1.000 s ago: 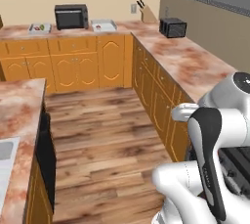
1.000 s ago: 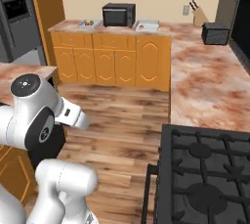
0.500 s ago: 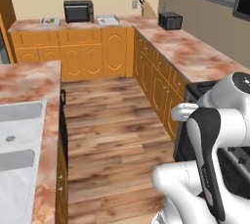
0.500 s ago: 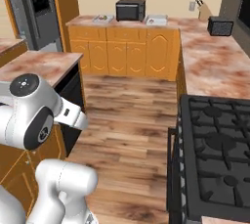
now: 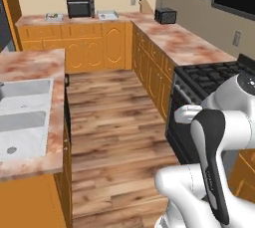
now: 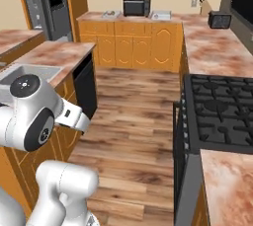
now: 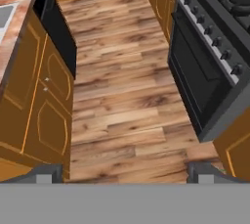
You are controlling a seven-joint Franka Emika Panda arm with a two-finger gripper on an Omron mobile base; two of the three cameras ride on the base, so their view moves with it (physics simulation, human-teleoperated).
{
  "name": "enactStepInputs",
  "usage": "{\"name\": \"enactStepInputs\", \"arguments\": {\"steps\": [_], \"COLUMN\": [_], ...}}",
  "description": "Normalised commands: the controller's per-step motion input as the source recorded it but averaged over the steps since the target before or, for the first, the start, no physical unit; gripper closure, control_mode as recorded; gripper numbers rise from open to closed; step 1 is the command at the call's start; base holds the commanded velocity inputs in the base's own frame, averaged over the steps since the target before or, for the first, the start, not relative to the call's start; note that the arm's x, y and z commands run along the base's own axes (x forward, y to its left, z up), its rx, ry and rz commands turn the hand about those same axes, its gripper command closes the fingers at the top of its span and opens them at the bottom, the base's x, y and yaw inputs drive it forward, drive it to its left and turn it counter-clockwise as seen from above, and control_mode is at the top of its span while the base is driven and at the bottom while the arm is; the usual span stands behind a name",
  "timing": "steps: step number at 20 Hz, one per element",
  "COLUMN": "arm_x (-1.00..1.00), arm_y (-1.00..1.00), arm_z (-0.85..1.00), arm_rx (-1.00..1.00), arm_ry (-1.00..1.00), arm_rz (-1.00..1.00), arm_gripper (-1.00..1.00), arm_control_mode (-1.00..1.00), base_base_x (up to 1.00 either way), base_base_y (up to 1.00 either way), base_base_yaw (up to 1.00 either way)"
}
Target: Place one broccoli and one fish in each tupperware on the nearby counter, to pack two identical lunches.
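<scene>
The counter (image 5: pixel 35 21) of pink-brown stone on orange cabinets runs along the far wall and turns down the right side (image 6: pixel 207 47). Two small pale flat items (image 5: pixel 54 17) (image 5: pixel 107 15) lie on it beside a black microwave (image 5: pixel 80 7); they are too small to tell what they are. Broccoli, fish and tupperware cannot be made out. In the hand view my gripper (image 7: pixel 124 174) is open, its fingertips (image 7: pixel 45 172) far apart with nothing between them, looking down at the wooden floor (image 7: pixel 122 100) between cabinets and oven.
A sink island (image 5: pixel 30 67) of the same stone stands on the left, with a dark dishwasher front (image 6: pixel 85 84). A black gas stove (image 6: pixel 222 111) and oven (image 7: pixel 200 71) are on the right. A toaster (image 5: pixel 165 16) and knife block (image 5: pixel 144 5) sit at the far corner; a grey fridge (image 6: pixel 49 8) stands at the left.
The whole picture has shifted: the base has backed away, so the far counter looks smaller and the sink island and stove have come more fully into view. The gripper stays open.
</scene>
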Motion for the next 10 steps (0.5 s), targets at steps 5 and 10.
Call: {"name": "enactStepInputs", "arguments": {"steps": [5, 10], "arm_x": [0.0, 0.0], "arm_y": [0.0, 0.0], "arm_z": [0.0, 0.0], "arm_rx": [0.0, 0.0], "arm_ry": [0.0, 0.0], "arm_rz": [0.0, 0.0], "arm_gripper": [-1.0, -1.0], "arm_control_mode": [1.0, 1.0], "base_base_x": [-0.28, 0.39], "base_base_y": [0.77, 1.0], "base_base_yaw": [0.0, 0.0]}}
